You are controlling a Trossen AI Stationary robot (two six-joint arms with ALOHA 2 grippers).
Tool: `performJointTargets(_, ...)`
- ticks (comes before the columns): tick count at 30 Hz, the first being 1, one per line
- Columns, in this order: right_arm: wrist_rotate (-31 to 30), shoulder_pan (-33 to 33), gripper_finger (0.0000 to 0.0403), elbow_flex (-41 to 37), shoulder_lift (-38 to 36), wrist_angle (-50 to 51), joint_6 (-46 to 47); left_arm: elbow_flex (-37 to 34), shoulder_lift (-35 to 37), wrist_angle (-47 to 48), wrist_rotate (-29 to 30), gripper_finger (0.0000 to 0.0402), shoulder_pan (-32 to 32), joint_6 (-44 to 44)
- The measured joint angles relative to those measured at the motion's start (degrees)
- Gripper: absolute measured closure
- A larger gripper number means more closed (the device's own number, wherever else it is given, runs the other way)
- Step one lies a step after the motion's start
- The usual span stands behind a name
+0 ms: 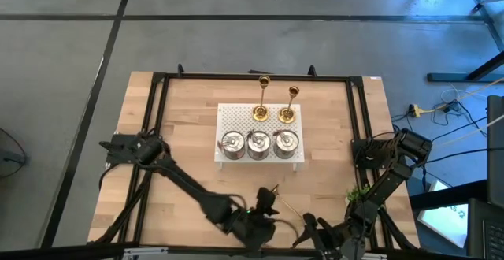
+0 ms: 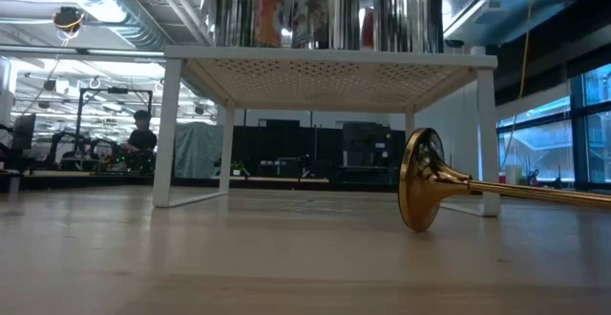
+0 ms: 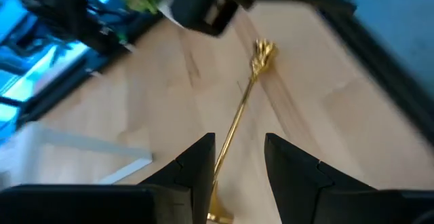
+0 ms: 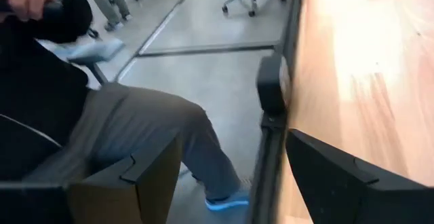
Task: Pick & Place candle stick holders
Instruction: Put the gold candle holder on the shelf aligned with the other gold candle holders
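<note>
One gold candlestick [image 2: 420, 179] lies on its side on the table near the front edge, resting on its base rim and shaft; it also shows in the high view [image 1: 285, 207]. My left gripper [image 3: 239, 139] hovers open above it, one finger on each side of the shaft [image 3: 234, 125] near the base, and it sits at the front centre in the high view [image 1: 266, 202]. Two gold candlesticks [image 1: 261, 112] and three silver holders [image 1: 258, 143] stand on the white perforated stand [image 1: 236, 114]. My right gripper [image 4: 230, 142] is open and empty at the table's front right [image 1: 313, 228].
A small green plant [image 1: 358, 191] stands at the front right, close to the right arm. The black frame rails [image 1: 153, 126] run along the table's sides. A seated person [image 4: 102, 115] is beyond the table's front edge.
</note>
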State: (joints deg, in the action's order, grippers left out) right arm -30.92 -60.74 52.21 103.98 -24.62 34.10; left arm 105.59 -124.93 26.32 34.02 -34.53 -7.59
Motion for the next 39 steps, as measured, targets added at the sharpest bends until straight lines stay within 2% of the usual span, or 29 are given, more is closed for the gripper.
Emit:
performJointTargets(4, -1.2, 0.2, 0.0137, 0.0, 0.0, -3.5, -0.3, 0.2, 4.3, 1.6, 6.6, 0.0279, -3.6, 4.8)
performJointTargets(7, -2.4, 1.3, 0.0137, 0.0, 0.0, -5.0, -1.7, 0.2, 7.6, 2.3, 7.4, 0.0279, -6.0, 5.3)
performJointTargets(9, -2.4, 3.0, 0.0137, 0.0, 0.0, -4.8, -1.3, 0.2, 9.0, 2.2, 8.0, 0.0279, -7.2, 4.6)
performJointTargets(12, -0.5, 7.6, 0.0137, 0.0, 0.0, -2.6, 4.1, 0.1, 11.4, 2.3, 12.5, 0.0279, -8.8, 3.1)
performJointTargets(15, 4.6, 13.2, 0.0137, 0.0, 0.0, 4.1, 11.7, 0.1, 14.1, 1.9, 17.1, 0.0279, -9.5, 3.6)
performJointTargets(19, 14.9, 18.8, 0.0137, 0.4, 0.0, 15.7, 21.9, -2.0, 17.4, 1.8, 20.9, 0.0279, -10.4, 6.0)
performJointTargets(22, 22.2, 20.4, 0.0137, 3.8, 0.0, 25.9, 26.5, -4.5, 18.8, 2.7, 23.7, 0.0279, -12.0, 7.6)
performJointTargets(24, 24.6, 20.4, 0.0137, 7.7, 0.0, 35.1, 28.4, -6.4, 19.1, 3.2, 24.2, 0.0279, -12.9, 7.1)
performJointTargets(27, 24.9, 19.7, 0.0137, 14.7, 0.0, 49.7, 31.5, -7.6, 19.1, 3.4, 26.0, 0.0279, -13.9, 6.2)
performJointTargets(31, 21.2, 18.4, 0.0137, 20.3, 0.0, 63.2, 38.5, -7.5, 19.5, 3.0, 27.1, 0.0279, -14.3, 6.3)
performJointTargets(35, 20.7, 17.3, 0.0137, 20.9, 0.3, 65.1, 45.4, -7.5, 19.4, 3.0, 26.8, 0.0279, -14.3, 6.3)
performJointTargets(39, 21.9, 16.8, 0.0137, 20.9, 2.3, 67.1, 48.2, -7.5, 19.4, 3.0, 26.5, 0.0279, -14.3, 6.6)
